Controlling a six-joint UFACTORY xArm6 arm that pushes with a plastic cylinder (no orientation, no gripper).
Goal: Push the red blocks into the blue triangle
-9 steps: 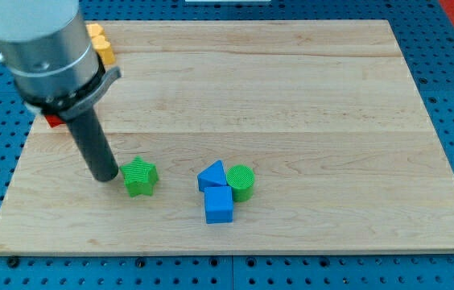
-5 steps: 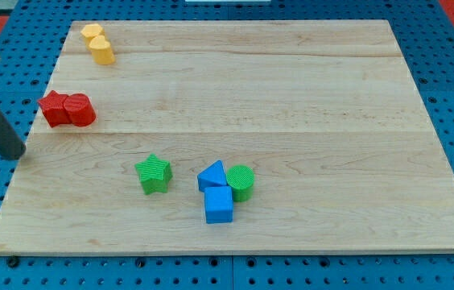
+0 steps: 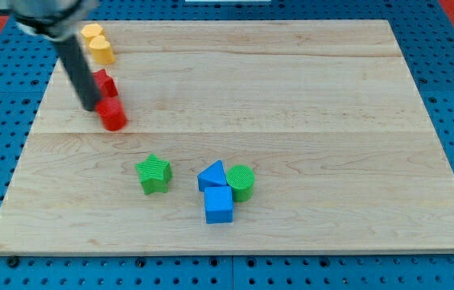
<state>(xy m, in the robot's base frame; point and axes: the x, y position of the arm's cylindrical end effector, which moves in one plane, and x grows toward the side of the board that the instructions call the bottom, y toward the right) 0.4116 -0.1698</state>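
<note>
My tip [image 3: 92, 108] has shoved red blocks [image 3: 111, 113] rightward since earlier

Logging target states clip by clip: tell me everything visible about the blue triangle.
The blue triangle is a small, solid-looking block with a wedge-shaped top, lying flat on the wooden board, low and near its middle. The green cylinder touches its right side and the blue cube sits against its lower edge.
</note>
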